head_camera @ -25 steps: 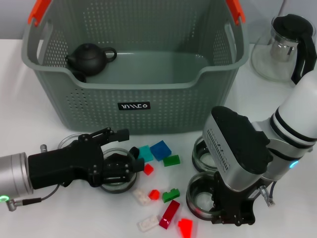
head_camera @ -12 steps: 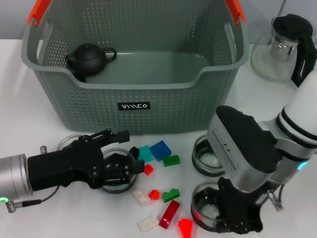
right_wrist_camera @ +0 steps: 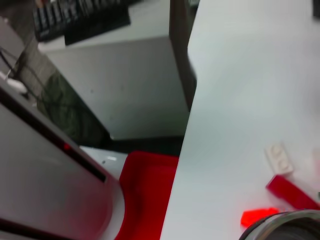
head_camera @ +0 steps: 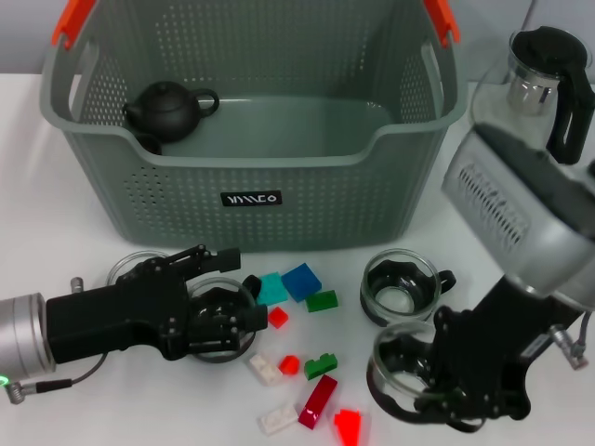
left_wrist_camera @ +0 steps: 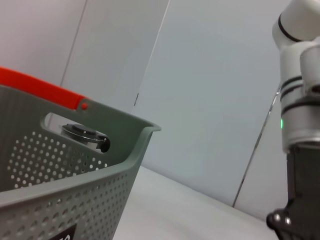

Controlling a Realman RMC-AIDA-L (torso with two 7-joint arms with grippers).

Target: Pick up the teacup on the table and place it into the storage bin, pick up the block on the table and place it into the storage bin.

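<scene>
The grey-green storage bin with orange handles stands at the back; its wall also shows at the left of the left wrist view. My right gripper is shut on a glass teacup and holds it just above the table at front right; the cup's rim shows in the right wrist view. A second teacup stands on the table behind it. My left gripper hovers well above the table at front left, open, its jaws above a third teacup. Coloured blocks lie between the arms: blue, teal, green, long red.
A black teapot sits inside the bin at its left. A glass jug with a black handle stands at back right. Another glass cup peeks out behind the left gripper. The table's front edge lies close to the red blocks.
My right arm has risen and swung right, lifting the teacup off the table and uncovering the teacup behind it. The left arm has barely shifted.
</scene>
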